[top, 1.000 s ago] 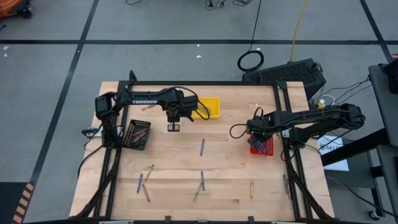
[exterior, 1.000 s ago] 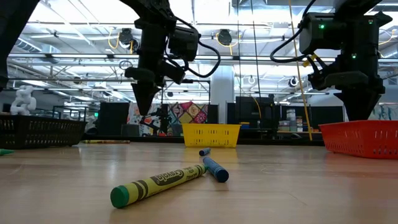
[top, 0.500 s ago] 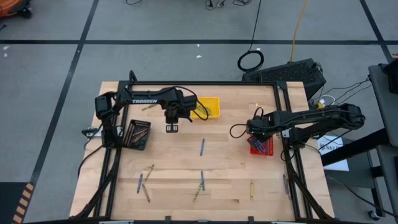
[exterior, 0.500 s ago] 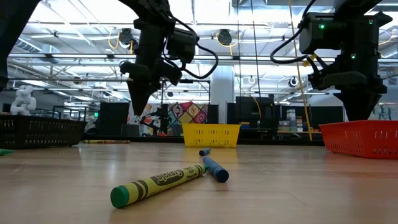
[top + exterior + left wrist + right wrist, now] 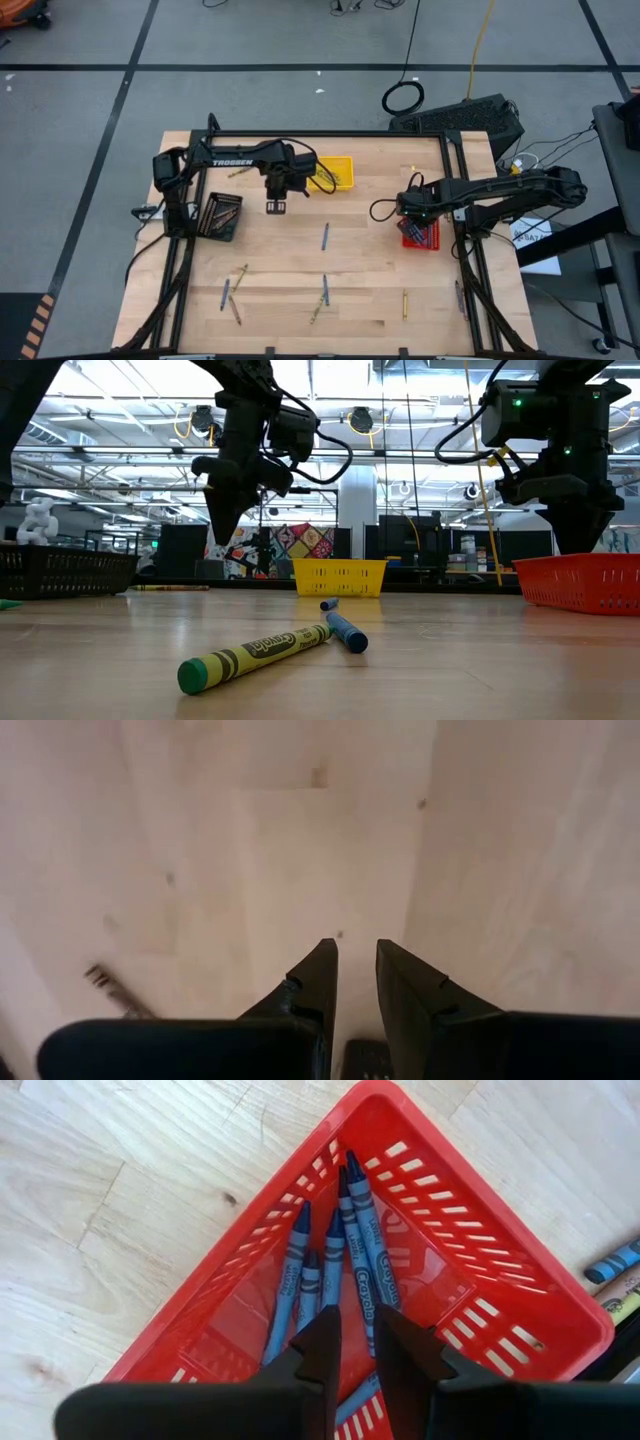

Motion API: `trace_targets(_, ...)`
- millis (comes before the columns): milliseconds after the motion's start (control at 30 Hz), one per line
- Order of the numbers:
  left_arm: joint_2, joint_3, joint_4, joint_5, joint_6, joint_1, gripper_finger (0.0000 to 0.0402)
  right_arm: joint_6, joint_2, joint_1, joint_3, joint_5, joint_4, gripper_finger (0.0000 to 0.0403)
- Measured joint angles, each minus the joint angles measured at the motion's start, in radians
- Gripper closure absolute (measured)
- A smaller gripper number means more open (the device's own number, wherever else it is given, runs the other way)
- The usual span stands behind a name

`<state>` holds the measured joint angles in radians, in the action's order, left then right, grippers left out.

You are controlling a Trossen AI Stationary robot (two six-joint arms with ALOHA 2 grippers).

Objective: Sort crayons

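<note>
Where crayons point(image 5: 324, 236) lie apart, bare table point(image 5: 370, 270) surrounds them.

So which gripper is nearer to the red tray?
The right gripper: it hangs directly over the red tray, which holds blue crayons. The left gripper is far across the table, above bare wood near the yellow tray.

floor point(image 5: 250, 60): grey, dark taped lines | ceiling point(image 5: 120, 420): bright lights, beams | table point(image 5: 360, 270): light wood
</note>
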<state>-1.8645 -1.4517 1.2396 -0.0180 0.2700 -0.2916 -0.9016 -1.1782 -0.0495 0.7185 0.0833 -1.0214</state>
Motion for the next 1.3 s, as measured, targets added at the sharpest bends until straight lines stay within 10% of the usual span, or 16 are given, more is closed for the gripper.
trace_targets(400, 0.0, 0.0, 0.0, 0.021, 0.206, 0.019, 0.0336, 0.006, 0.0, 0.0, 0.0, -0.002, 0.0, 0.0352)
trace_targets(800, 0.0, 0.0, 0.015, -0.134, -0.153, -0.041, 0.0336, 0.049, 0.0, 0.0, 0.0, -0.001, 0.0, 0.0352)
trace_targets(1300, 0.0, 0.032, -0.022, -0.049, -0.055, -0.268, 0.0336, 0.06, 0.0, 0.0, 0.0, 0.024, 0.0, 0.0352)
